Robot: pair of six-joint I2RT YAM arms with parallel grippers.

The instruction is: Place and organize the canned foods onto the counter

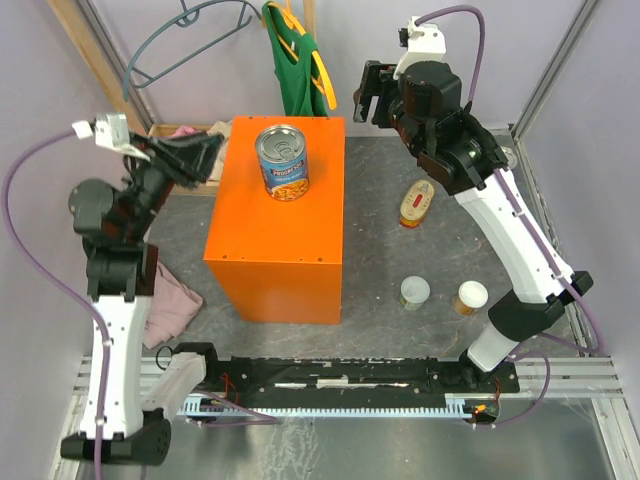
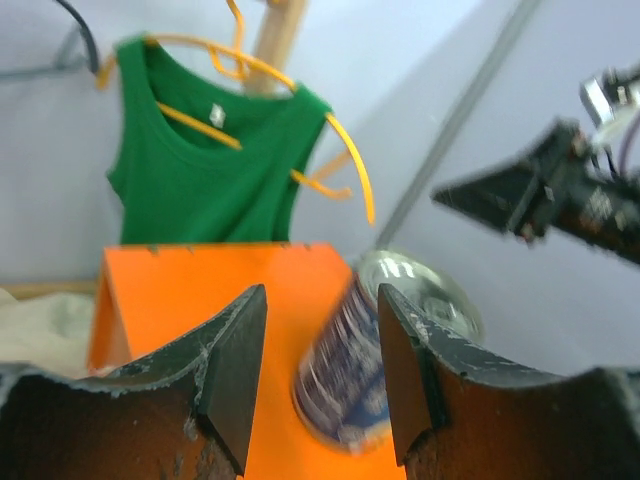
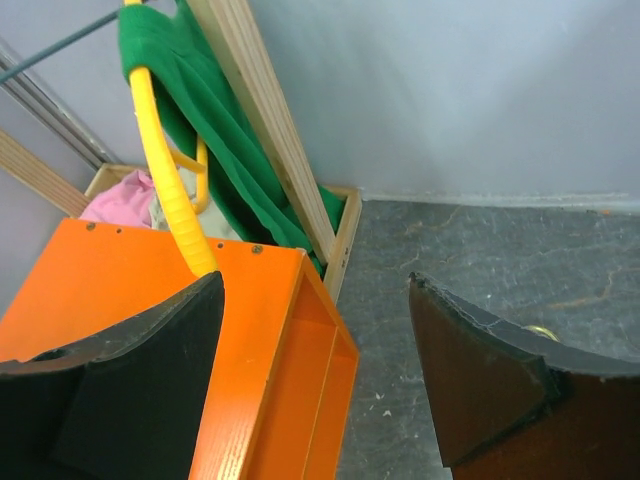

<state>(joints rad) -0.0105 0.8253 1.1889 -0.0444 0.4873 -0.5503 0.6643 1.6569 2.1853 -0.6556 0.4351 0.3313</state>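
Note:
One tall blue-labelled can (image 1: 283, 162) stands upright on the far part of the orange counter (image 1: 270, 250). My left gripper (image 1: 214, 157) is open and empty, just left of the counter's top edge. In the left wrist view (image 2: 320, 375) the blurred can (image 2: 365, 350) lies beyond its jaws, on the counter (image 2: 190, 290). My right gripper (image 1: 362, 97) is open and empty, raised above the counter's far right corner (image 3: 130, 320). One oval yellow-red tin (image 1: 417, 203) and two small white-lidded cans (image 1: 415, 293) (image 1: 472, 297) sit on the table to the right.
A green shirt on a yellow hanger (image 1: 296, 60) hangs behind the counter. A wooden tray of clothes (image 1: 185, 132) stands at the back left, and a pink cloth (image 1: 170, 305) lies left of the counter. The counter's right side has open shelves (image 3: 325, 390).

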